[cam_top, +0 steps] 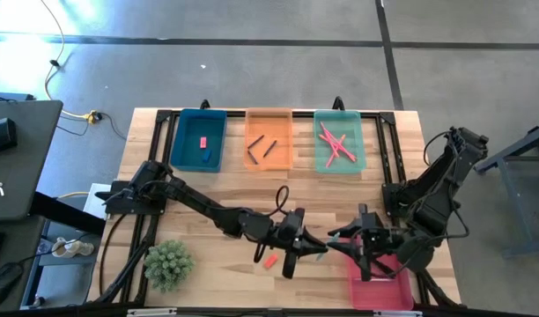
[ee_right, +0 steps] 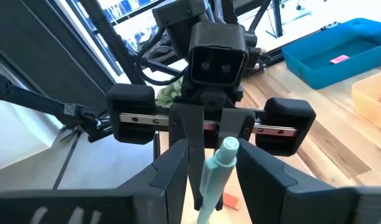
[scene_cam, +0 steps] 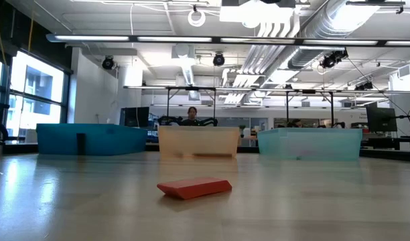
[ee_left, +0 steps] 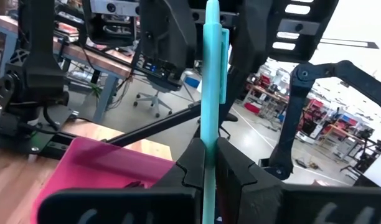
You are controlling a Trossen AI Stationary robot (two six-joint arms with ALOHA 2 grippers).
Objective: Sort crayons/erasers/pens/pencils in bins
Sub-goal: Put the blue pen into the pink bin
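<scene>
We see the left gripper (ee_left: 209, 165) pressed tight on a light-blue pen (ee_left: 210, 93), held upright over the table's front, beside the red bin (cam_top: 380, 291). Right gripper (ee_right: 209, 168) faces it, fingers either side of the pen w/ gaps showing. Orange eraser (scene_cam: 193, 187) lies on the table nearby.

Translucent plastic bins (cam_top: 199, 138) on a smooth, glossy wooden table (cam_top: 252, 189).

Four bins (cam_top: 199, 119), two arms (cam_top: 190, 201)
</scene>
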